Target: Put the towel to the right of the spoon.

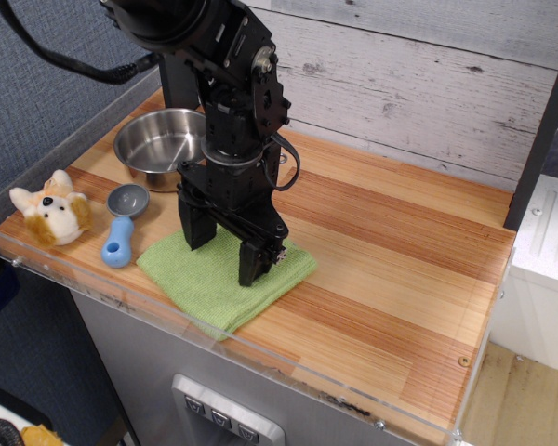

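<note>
The lime-green towel [205,283] lies flat near the front edge of the wooden table, just right of the spoon [123,225], which has a grey bowl and a light-blue handle. My black gripper [223,255] points straight down with its two fingers spread wide. Both fingertips [251,271] press on or rest right at the towel's top surface. A small gap of bare wood separates the towel's left corner from the spoon handle.
A steel pan [163,147] stands at the back left, partly behind my arm. A small plush fox [49,212] sits left of the spoon. A clear acrylic rim [260,348] borders the table's front and left. A black post rises behind the pan.
</note>
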